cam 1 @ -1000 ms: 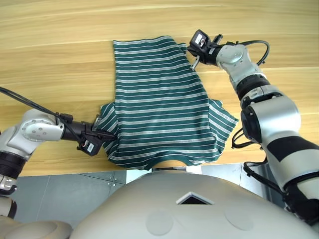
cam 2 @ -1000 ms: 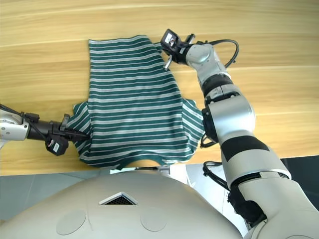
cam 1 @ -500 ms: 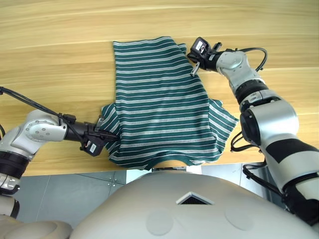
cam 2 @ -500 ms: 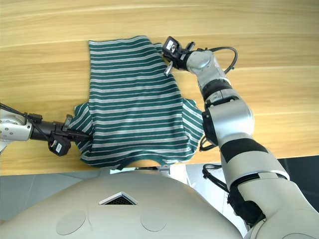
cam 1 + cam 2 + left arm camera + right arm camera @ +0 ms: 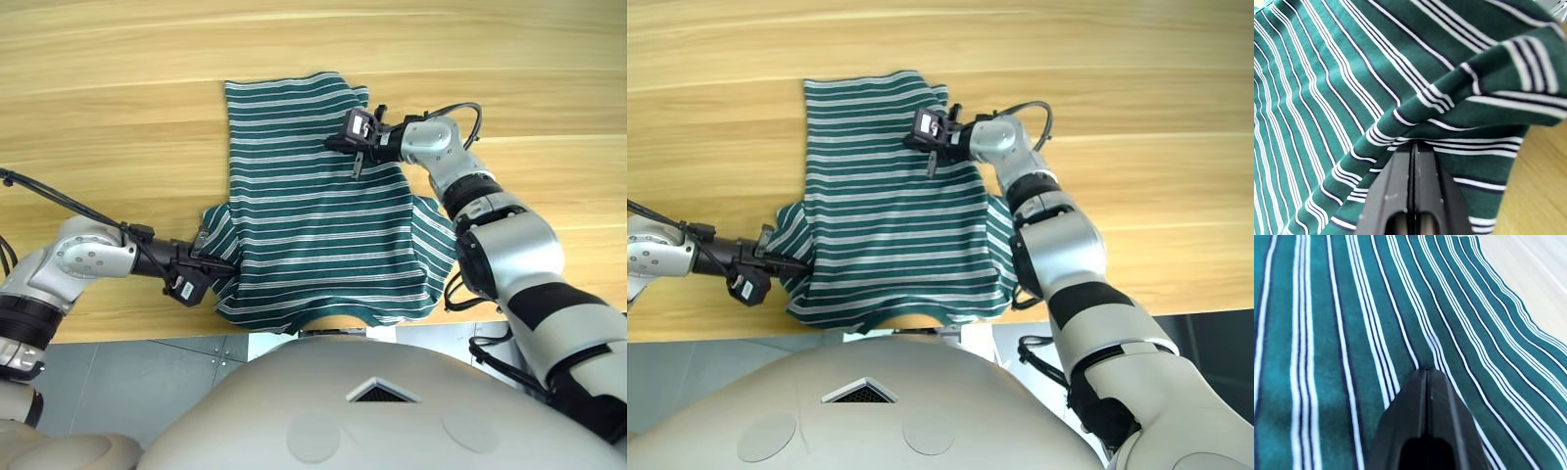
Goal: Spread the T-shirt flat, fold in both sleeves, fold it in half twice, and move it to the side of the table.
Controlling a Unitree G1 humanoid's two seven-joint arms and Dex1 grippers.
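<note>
While the T-shirt (image 5: 313,225) lies mostly flat at the near edge of the wooden surface (image 5: 118,108), the left jaws are pressed together on its bunched left sleeve (image 5: 217,235). Right jaws, closed with nothing in them, sit over the cloth's far right part. Soft, light, limp knit, I'd say: it will sag and wrinkle, so pinch at sleeve edges and corners.

Wide table (image 5: 118,117) surface around T-shirt (image 5: 313,225)

The green, white-striped T-shirt (image 5: 313,211) lies mostly flat on the wooden table (image 5: 108,117), collar nearest the robot, sleeves rumpled.
</note>
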